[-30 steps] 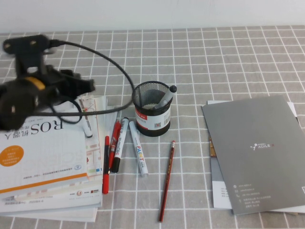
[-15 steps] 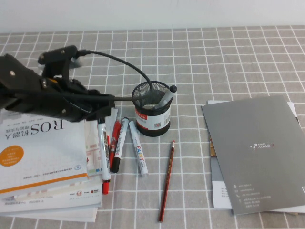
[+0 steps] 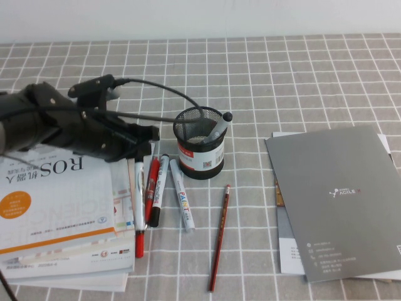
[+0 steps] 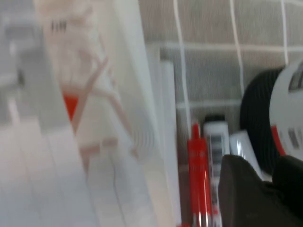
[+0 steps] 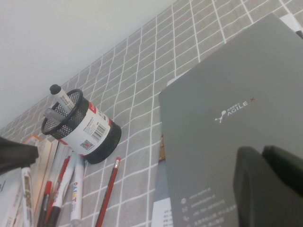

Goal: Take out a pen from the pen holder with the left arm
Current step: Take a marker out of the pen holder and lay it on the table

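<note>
The black mesh pen holder (image 3: 200, 152) (image 5: 81, 128) (image 4: 255, 118) stands mid-table with a grey marker (image 3: 217, 129) leaning inside it. My left gripper (image 3: 152, 133) (image 4: 265, 165) hovers low just left of the holder, over the book edge. Its fingers hold a white marker by its upper end. The white marker (image 3: 138, 191) hangs below it beside a red marker (image 3: 151, 182) (image 4: 199, 175). My right gripper (image 5: 265, 156) is shut above the grey booklet (image 5: 227, 109); the high view does not show it.
A stack of books (image 3: 56, 207) fills the left front. More pens, a white PAINT marker (image 3: 182, 200) and a red pencil (image 3: 220, 235) lie in front of the holder. A grey booklet (image 3: 338, 200) lies at the right. The arm's cable (image 3: 156, 91) arcs toward the holder.
The left arm has swung right and down toward the holder. The white marker that was under the gripper over the books still hangs from it, now beside the pens at the book edge.
</note>
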Motion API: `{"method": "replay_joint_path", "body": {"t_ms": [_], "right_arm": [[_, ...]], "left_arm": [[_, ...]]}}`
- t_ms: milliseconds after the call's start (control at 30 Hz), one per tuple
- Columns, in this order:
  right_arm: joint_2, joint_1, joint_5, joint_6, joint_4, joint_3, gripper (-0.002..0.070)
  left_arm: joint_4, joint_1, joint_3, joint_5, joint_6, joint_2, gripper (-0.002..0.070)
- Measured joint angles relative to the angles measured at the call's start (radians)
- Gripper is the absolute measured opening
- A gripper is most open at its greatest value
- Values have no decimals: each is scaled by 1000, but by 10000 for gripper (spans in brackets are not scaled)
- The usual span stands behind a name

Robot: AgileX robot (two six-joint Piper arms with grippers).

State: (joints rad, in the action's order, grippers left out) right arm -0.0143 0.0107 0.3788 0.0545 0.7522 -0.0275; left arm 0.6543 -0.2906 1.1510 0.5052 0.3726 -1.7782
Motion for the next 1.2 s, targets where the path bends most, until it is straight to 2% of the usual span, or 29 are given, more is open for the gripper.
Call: {"method": "replay_joint_path", "body": {"t_ms": [67, 133, 300, 367, 600, 667, 733, 900, 1000, 1200], "right_arm": [[0, 0, 0, 0, 0, 0, -13], [0, 0, 0, 0, 0, 0, -13], [0, 0, 0, 0, 0, 0, -13], [0, 0, 0, 0, 0, 0, -13], [0, 0, 0, 0, 0, 0, -13], [0, 0, 0, 0, 0, 0, -13], [0, 0, 0, 0, 0, 0, -13], [0, 0, 0, 0, 0, 0, -13], [0, 0, 0, 0, 0, 0, -13], [0, 0, 0, 0, 0, 0, -13]], "left_arm": [[0, 0, 31, 0, 4, -19, 114], [-2, 0, 48, 0, 6, -38, 153], [-6, 0, 56, 2, 11, -65, 356], [-17, 0, 56, 6, 11, -66, 395], [-174, -23, 56, 12, -11, 26, 423], [-238, -37, 32, -17, -46, 90, 407], [-301, -52, -18, -86, -88, 168, 351], [-441, -106, -277, -354, -166, 402, 76], [-515, -116, -451, -505, -236, 527, 22], [-595, -116, -692, -610, -388, 771, 1]]}}
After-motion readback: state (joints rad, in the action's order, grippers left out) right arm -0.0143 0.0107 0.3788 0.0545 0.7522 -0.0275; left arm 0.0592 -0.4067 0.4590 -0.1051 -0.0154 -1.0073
